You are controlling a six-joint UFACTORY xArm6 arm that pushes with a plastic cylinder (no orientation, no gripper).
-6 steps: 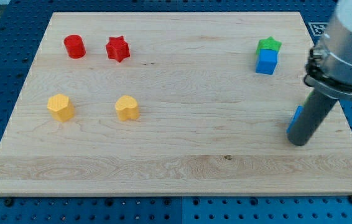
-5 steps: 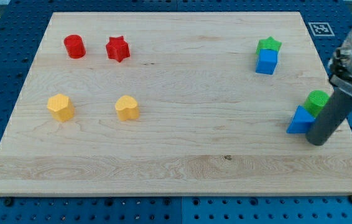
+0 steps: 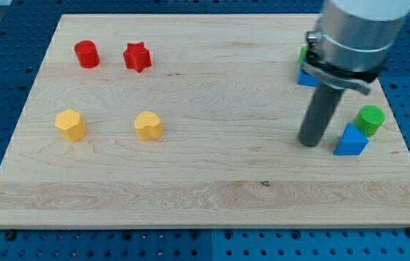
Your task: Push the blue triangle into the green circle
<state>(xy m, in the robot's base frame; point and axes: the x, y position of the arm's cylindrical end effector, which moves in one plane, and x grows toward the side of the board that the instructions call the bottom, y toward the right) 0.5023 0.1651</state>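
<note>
The blue triangle (image 3: 350, 141) lies near the board's right edge, touching the green circle (image 3: 370, 119) at its upper right. My tip (image 3: 308, 142) rests on the board just left of the blue triangle, a small gap apart. The rod rises toward the view's top and hides most of the blue cube (image 3: 306, 78) and green star (image 3: 304, 54).
A red circle (image 3: 87, 54) and red star (image 3: 137, 56) sit at the upper left. Two yellow blocks (image 3: 70, 125) (image 3: 148, 126) sit at the left middle. The wooden board (image 3: 190, 188) ends just right of the green circle.
My tip has moved from the right of the blue triangle to its left side. The blue triangle and green circle have stayed in place.
</note>
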